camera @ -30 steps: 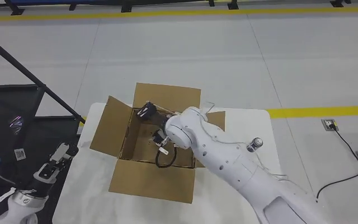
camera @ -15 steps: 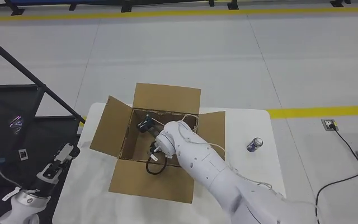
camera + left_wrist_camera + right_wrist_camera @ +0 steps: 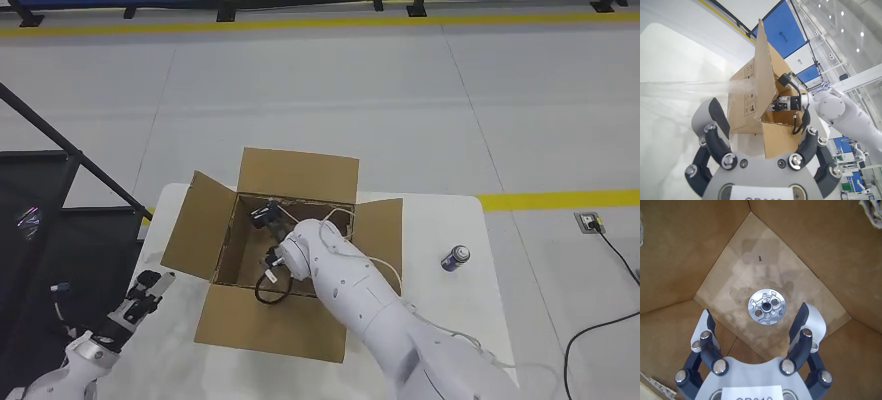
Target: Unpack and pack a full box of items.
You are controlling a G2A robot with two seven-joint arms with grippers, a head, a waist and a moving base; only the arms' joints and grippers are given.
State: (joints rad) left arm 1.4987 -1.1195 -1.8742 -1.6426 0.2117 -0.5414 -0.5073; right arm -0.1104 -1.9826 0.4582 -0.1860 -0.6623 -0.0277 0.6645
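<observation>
Sinking lower over the table (image 3: 440,225) than a second ago, the right arm is dipping deeper into the open box (image 3: 270,325), while the left gripper (image 3: 152,288) is swinging in toward the box's near-left corner, fingers spread and empty. The right gripper (image 3: 755,310) is hovering above the box floor, fingers released, a metal disc (image 3: 766,308) lying flat beneath the gap between them, touching neither. A can (image 3: 456,258) is standing outside, right of the box. A screw (image 3: 759,258) is lying beyond the disc.

Disc (image 3: 767,306) lies inside the box (image 3: 270,322); can (image 3: 455,258) stands to its right
</observation>
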